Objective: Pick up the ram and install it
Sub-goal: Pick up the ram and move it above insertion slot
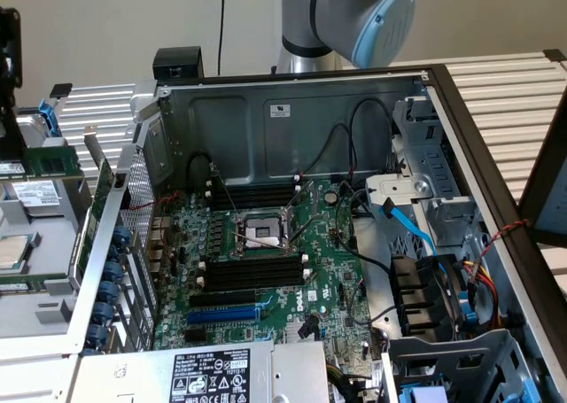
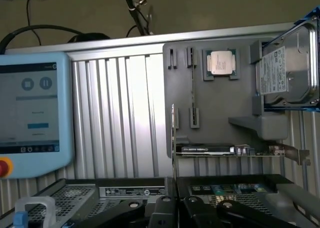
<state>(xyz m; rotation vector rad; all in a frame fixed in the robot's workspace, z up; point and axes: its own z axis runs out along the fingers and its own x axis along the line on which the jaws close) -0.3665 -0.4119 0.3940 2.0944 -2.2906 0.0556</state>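
The ram (image 2: 193, 82) is a thin stick held between my gripper's fingers, above a grey parts tray (image 2: 220, 112). In the exterior view the ram (image 1: 49, 161) appears as a green strip above that tray, at the exterior view's left, outside the computer case. My gripper (image 2: 178, 214) has its black fingers close together with the ram between them. The motherboard's long black memory slots (image 1: 252, 270) lie bare inside the open case.
The tray holds a processor (image 2: 221, 62), a hard drive (image 2: 287, 62) and an expansion card (image 2: 210, 149). A teach pendant (image 2: 30, 107) lies beside it. In the case are a processor socket (image 1: 261, 230), a blue expansion slot (image 1: 226, 314) and loose cables (image 1: 416, 235).
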